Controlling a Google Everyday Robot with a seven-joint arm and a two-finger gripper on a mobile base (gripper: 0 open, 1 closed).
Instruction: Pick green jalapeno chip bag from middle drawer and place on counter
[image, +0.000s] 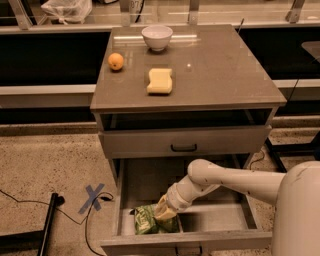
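The green jalapeno chip bag (146, 221) lies at the front left of the open middle drawer (220, 215), against its front wall. My gripper (164, 214) reaches down into the drawer from the right and sits on the bag's right end. The white arm hides part of the bag. The counter (220, 70) is the grey-brown top of the cabinet above.
On the counter stand a white bowl (157, 37), an orange fruit (116, 61) and a yellow sponge (160, 81). An upper drawer front with a black handle (184, 148) is closed. A blue tape cross (94, 196) and a black cable (30, 200) lie on the speckled floor at left.
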